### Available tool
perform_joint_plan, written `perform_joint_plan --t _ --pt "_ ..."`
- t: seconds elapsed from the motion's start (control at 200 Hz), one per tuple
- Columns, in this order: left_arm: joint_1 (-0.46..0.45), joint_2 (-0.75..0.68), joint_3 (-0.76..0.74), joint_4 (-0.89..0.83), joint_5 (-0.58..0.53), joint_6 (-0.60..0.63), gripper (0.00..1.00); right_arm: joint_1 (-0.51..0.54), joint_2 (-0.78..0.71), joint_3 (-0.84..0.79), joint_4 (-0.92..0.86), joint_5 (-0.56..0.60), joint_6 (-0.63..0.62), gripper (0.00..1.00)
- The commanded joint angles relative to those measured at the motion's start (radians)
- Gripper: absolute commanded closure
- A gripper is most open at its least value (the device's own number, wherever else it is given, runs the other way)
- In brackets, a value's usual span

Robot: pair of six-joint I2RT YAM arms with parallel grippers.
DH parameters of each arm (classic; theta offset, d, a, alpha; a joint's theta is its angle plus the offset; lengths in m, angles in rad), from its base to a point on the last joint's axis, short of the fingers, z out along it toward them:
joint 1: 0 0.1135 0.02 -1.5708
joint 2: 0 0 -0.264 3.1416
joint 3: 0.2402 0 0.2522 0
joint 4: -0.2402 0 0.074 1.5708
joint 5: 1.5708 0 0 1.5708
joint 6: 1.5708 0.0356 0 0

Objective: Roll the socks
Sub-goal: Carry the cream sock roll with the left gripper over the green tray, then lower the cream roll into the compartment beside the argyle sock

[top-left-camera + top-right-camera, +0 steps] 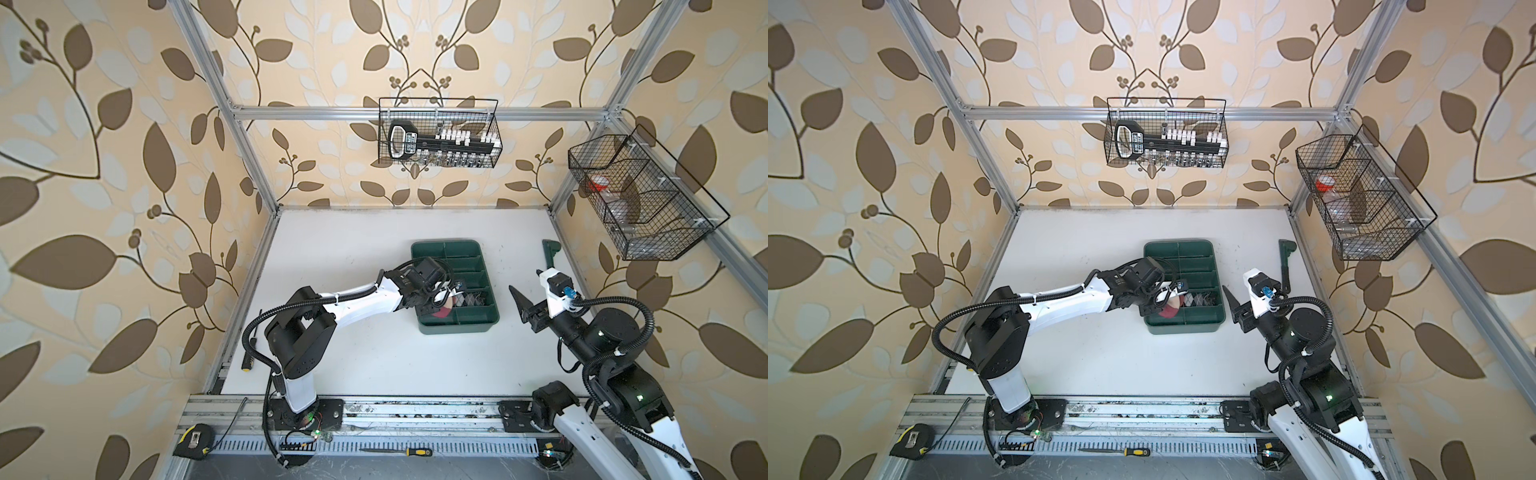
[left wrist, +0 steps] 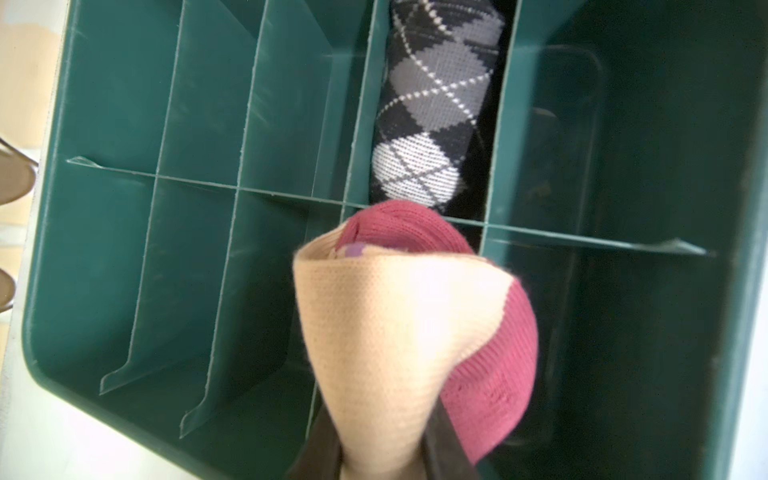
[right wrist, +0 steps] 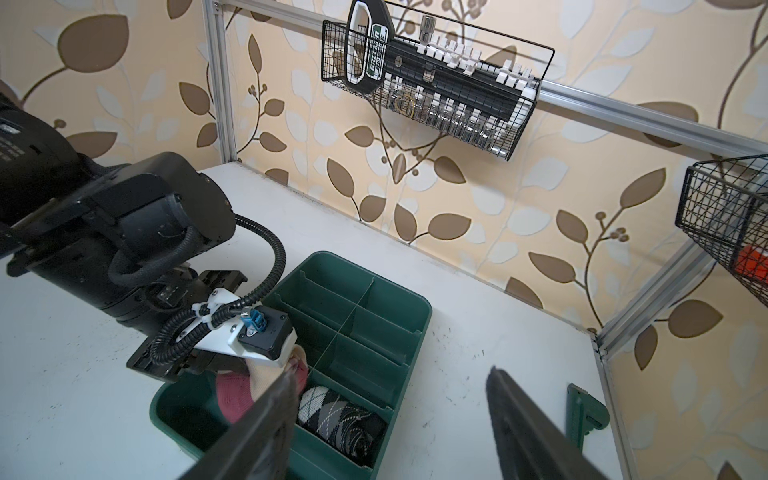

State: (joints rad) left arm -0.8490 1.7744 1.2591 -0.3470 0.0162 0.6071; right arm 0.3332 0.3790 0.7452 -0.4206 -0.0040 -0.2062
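A beige sock (image 2: 395,316) with maroon ends is rolled up and pinched between the fingers of my left gripper (image 2: 380,432), which is shut on it. In both top views this gripper (image 1: 434,305) (image 1: 1160,305) holds the beige sock (image 1: 442,311) (image 1: 1170,311) at the near left part of a green divided tray (image 1: 457,330) (image 1: 1183,330). The black argyle sock (image 2: 436,116) (image 1: 471,299) (image 3: 340,415) lies rolled in the compartment just beyond. My right gripper (image 1: 525,309) (image 3: 392,374) hovers open and empty to the right of the tray.
A green wrench-like tool (image 1: 550,253) (image 3: 579,411) lies by the right wall. Wire baskets hang on the back wall (image 1: 440,133) and the right frame (image 1: 640,199). A tape measure (image 1: 193,441) and a screwdriver (image 1: 399,451) lie on the front rail.
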Motion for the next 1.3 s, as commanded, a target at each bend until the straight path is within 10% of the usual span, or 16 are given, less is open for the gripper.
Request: perform_joint_plan --t 0.0,0.835,1.295 --pt "0.012 -0.049 0.044 -0.009 0.027 0.021 1.00 -0.003 -0.012 -0.009 -0.012 -0.012 -0.001 0.28" --pt "-0.096 -0.078 -0.133 0.287 -0.308 0.114 1.00 -0.003 -0.059 -0.014 -0.031 -0.021 0.044 0.28" --pt "-0.158 -0.106 -0.189 0.171 -0.208 0.002 1.00 -0.003 -0.059 -0.016 -0.033 -0.015 0.044 0.28"
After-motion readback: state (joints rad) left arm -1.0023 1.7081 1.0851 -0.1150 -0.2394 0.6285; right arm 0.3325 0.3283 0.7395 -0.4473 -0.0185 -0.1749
